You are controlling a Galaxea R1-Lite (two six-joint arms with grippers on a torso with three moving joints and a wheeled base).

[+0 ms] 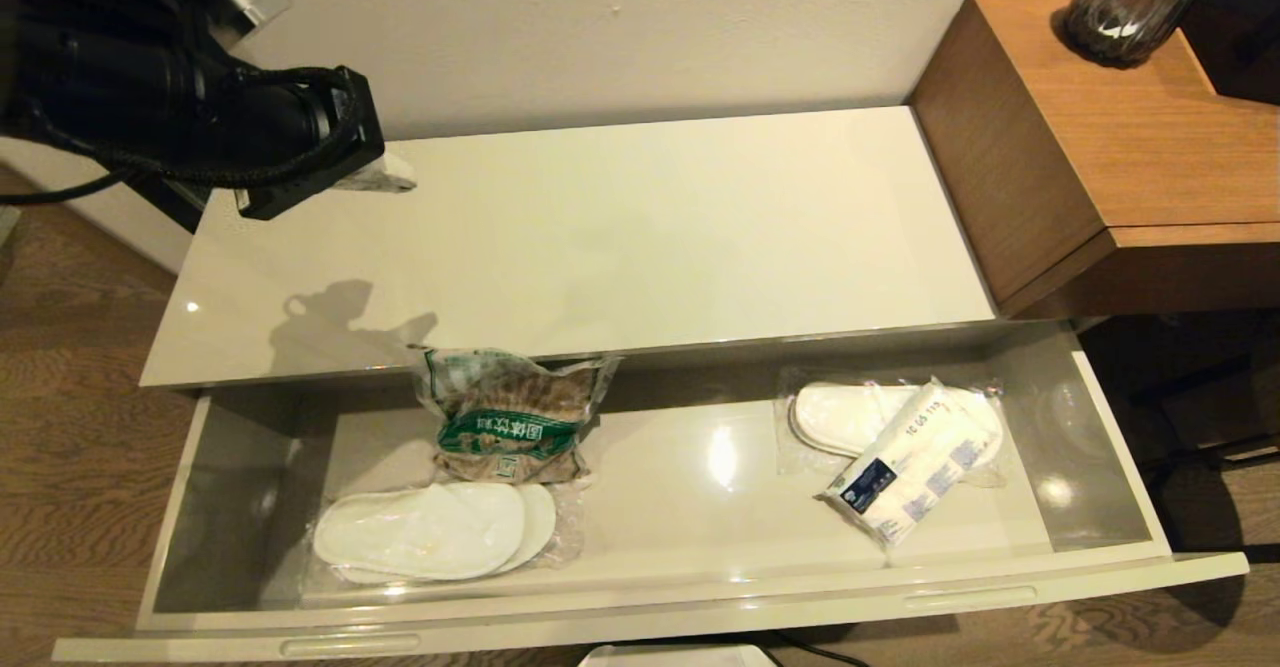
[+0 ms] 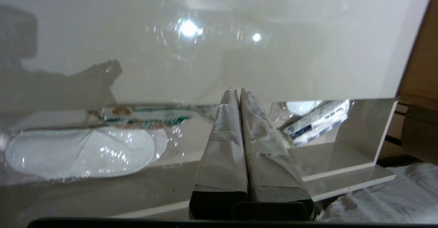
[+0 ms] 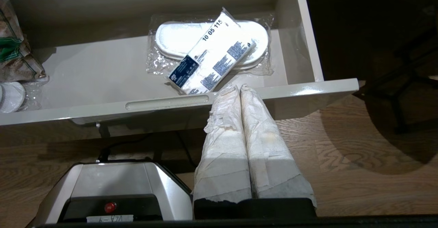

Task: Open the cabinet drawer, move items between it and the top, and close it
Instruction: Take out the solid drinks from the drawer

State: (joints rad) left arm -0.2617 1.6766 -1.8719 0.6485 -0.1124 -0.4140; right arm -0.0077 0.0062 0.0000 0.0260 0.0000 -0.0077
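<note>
The cabinet drawer (image 1: 640,619) stands pulled fully open below the glossy cream top (image 1: 620,227). Inside it, the clear snack bag with the green band (image 1: 508,417) lies left of centre. The white tissue pack with the dark blue label (image 1: 912,465) rests tilted on the right pair of slippers. My left gripper (image 1: 388,179) hangs shut and empty above the top's back-left corner; the left wrist view shows its jaws (image 2: 238,90) pressed together. My right gripper (image 3: 238,87) is out of the head view, shut and empty, just in front of the drawer's front panel (image 3: 308,91), near the tissue pack (image 3: 212,57).
Two pairs of plastic-wrapped white slippers lie in the drawer, one at front left (image 1: 430,532), one at right (image 1: 850,415). A taller brown wooden desk (image 1: 1130,147) with a dark vase (image 1: 1135,2) adjoins on the right. My base (image 3: 113,183) sits below the drawer front.
</note>
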